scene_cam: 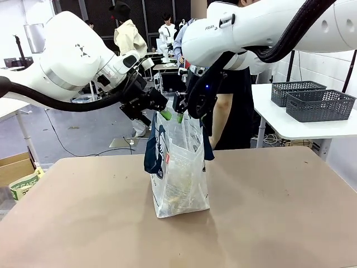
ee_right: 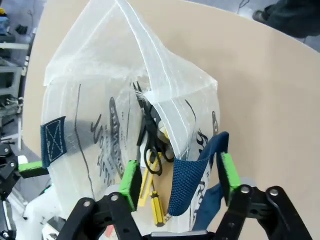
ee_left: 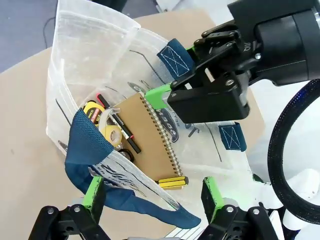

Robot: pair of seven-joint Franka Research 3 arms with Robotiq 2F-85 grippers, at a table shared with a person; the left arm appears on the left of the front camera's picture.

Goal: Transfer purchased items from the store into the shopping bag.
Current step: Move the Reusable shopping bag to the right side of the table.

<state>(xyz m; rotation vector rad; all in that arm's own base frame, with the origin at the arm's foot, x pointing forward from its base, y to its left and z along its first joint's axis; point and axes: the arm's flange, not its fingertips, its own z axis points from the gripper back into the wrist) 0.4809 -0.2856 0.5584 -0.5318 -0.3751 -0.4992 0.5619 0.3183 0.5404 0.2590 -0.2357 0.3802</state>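
The shopping bag [scene_cam: 179,176] stands upright mid-table, translucent white with navy handles [ee_right: 187,182]. Both grippers hover at its mouth. My left gripper [scene_cam: 158,113] [ee_left: 154,196] is open, its green pads [ee_left: 94,192] straddling the near rim and a drooping navy handle [ee_left: 85,145]. My right gripper [scene_cam: 181,116] [ee_right: 180,180] is open too, with the other handle strap hanging between its fingers, close to one pad. Purchased items lie inside: a brown spiral notebook [ee_left: 150,135], a yellow tape measure [ee_left: 92,110], pens, black scissors [ee_right: 151,150] and a yellow-handled tool [ee_right: 149,192].
A person [scene_cam: 234,111] stands right behind the bag at the far edge. Two dark grey lattice baskets [scene_cam: 312,100] sit on a white side table at the back right. The brown tabletop [scene_cam: 279,223] is bare around the bag. Cardboard boxes [scene_cam: 17,170] stand on the floor at left.
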